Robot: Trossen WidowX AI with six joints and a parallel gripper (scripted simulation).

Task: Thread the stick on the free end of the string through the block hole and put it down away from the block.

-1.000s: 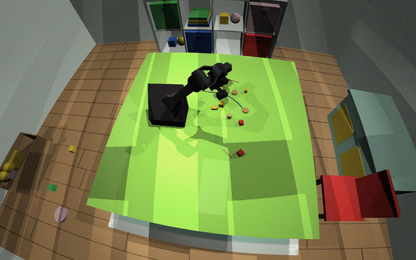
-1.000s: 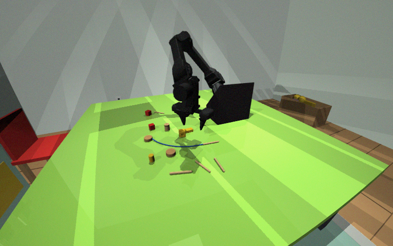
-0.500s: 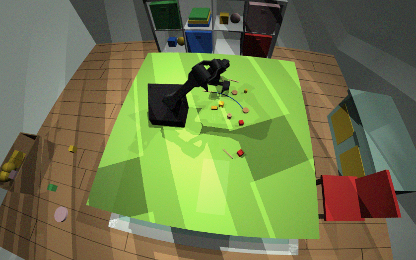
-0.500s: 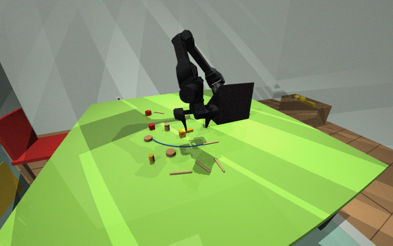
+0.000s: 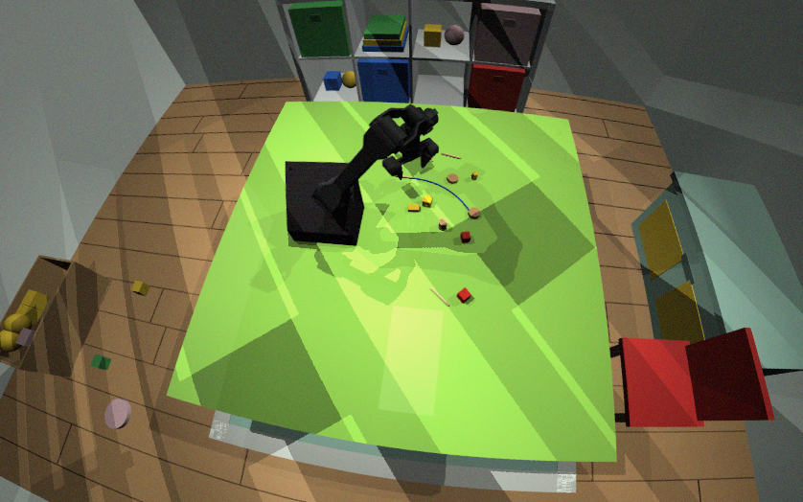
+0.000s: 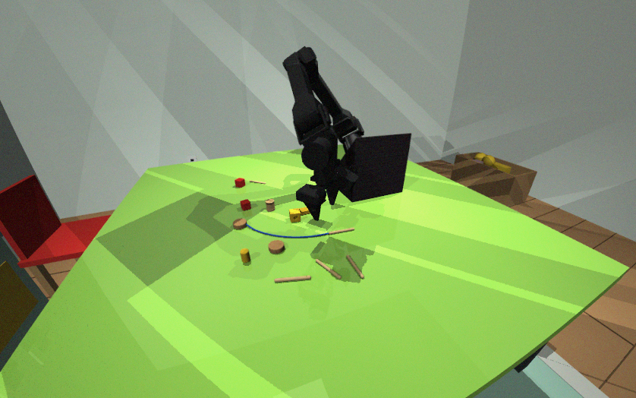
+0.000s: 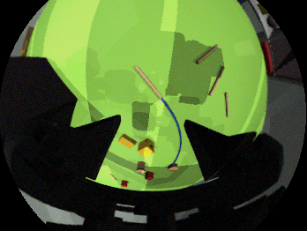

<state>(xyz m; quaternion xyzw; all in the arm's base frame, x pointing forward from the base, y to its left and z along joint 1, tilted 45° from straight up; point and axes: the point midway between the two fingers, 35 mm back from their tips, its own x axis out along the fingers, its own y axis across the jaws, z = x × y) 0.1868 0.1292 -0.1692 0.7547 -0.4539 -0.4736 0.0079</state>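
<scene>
The yellow wooden block (image 5: 426, 201) (image 6: 294, 216) (image 7: 146, 148) sits on the table, a dark hole showing in one side. The round button (image 5: 473, 213) (image 6: 239, 223) (image 7: 173, 167) lies beyond it. The blue string (image 6: 300, 237) curves past the block, outside it, to the light wooden stick (image 6: 342, 231) (image 7: 148, 82), which lies on the table. In the top view the arm hides most of this stick. My gripper (image 5: 415, 169) (image 6: 325, 211) (image 7: 153, 120) is wide open and empty, above the table between the block and the stick.
A small yellow brick (image 5: 413, 207) (image 7: 127, 141) lies close beside the block. A tan cylinder (image 5: 443, 224) (image 6: 269, 205) and two red cubes (image 5: 465, 237) (image 5: 464, 294) stand farther off. A round disc (image 6: 275, 247), a yellow cylinder (image 6: 245, 255) and loose sticks (image 6: 292, 279) (image 6: 354, 266) lie on the stick's other side.
</scene>
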